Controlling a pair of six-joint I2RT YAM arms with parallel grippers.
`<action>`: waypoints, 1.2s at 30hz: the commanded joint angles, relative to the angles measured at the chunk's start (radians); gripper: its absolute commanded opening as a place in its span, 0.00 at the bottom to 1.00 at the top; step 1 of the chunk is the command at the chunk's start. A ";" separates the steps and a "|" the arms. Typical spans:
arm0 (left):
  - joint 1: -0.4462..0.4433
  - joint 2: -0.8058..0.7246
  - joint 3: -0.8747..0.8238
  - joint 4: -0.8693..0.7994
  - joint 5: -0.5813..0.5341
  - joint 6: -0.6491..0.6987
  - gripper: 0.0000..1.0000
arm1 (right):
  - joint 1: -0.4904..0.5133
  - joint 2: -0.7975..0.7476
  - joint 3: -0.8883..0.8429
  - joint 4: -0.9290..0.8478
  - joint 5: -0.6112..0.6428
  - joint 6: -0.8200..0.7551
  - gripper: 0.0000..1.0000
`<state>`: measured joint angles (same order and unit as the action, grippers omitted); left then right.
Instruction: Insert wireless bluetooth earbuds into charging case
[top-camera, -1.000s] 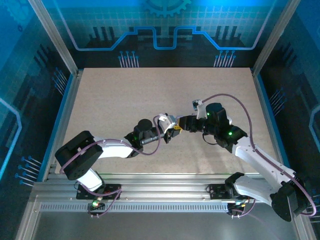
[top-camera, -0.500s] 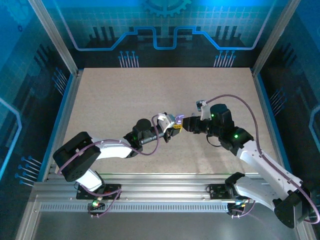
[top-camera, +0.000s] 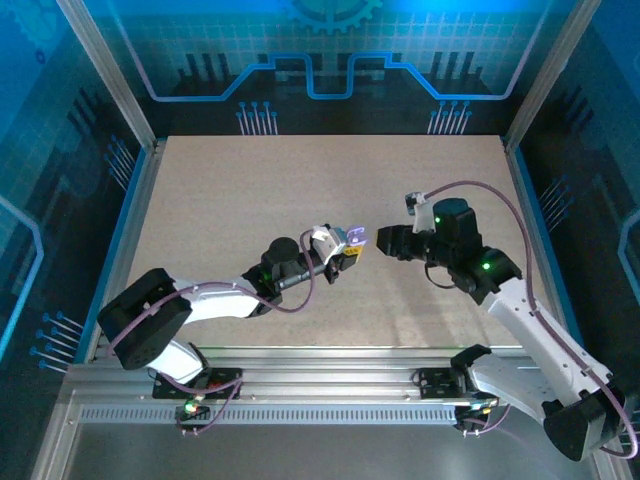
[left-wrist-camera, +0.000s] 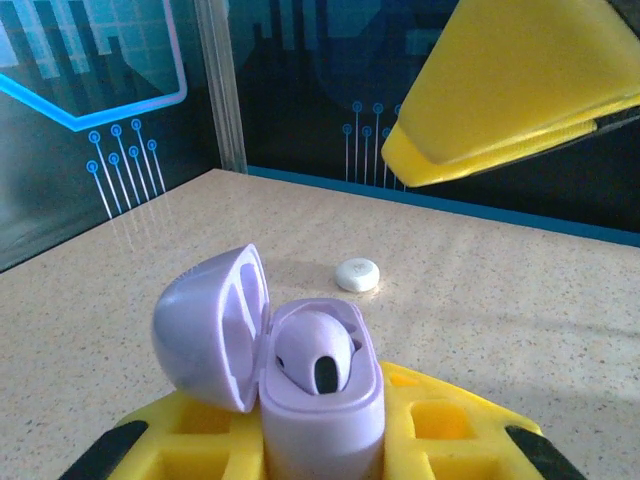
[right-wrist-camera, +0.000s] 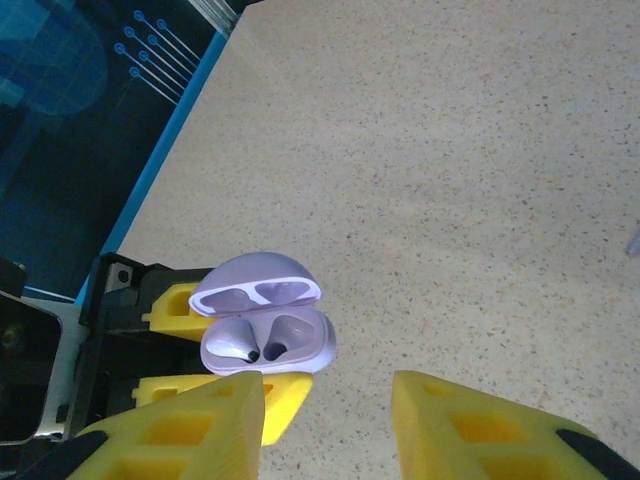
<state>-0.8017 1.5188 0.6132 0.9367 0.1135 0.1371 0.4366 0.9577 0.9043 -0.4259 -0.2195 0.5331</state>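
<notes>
My left gripper (top-camera: 345, 256) is shut on the lavender charging case (top-camera: 357, 237), holding it upright with the lid swung open at mid table. In the left wrist view the case (left-wrist-camera: 320, 400) stands between the yellow fingers (left-wrist-camera: 450, 435), and one lavender earbud (left-wrist-camera: 315, 355) sits in a slot. From the right wrist, the same earbud (right-wrist-camera: 232, 343) fills the left slot of the case (right-wrist-camera: 265, 325), while the other slot is bare. A small, round white object lies on the table beyond the case. My right gripper (top-camera: 385, 242) hovers just right of the case, open and holding nothing (right-wrist-camera: 325, 400).
The tan table (top-camera: 250, 190) is fenced by a blue-edged frame (top-camera: 130, 220) with dark printed walls at the back and sides. A right-gripper finger (left-wrist-camera: 520, 90) hangs high in the left wrist view.
My right gripper has drawn back to the right, away from the case, leaving a gap. The left gripper nudged the open case slightly up.
</notes>
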 joint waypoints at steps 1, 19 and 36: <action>0.002 -0.039 -0.007 -0.023 -0.034 0.022 0.18 | -0.025 0.018 0.034 -0.053 -0.028 -0.025 0.38; 0.114 -0.072 -0.036 -0.059 -0.048 -0.092 0.18 | -0.134 0.258 0.203 -0.271 -0.006 -0.063 0.37; 0.188 -0.093 -0.053 -0.124 -0.076 -0.094 0.18 | -0.177 0.690 0.449 -0.499 0.188 -0.099 0.37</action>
<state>-0.6292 1.4582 0.5716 0.8200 0.0525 0.0505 0.2794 1.5822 1.2976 -0.8463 -0.0891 0.4248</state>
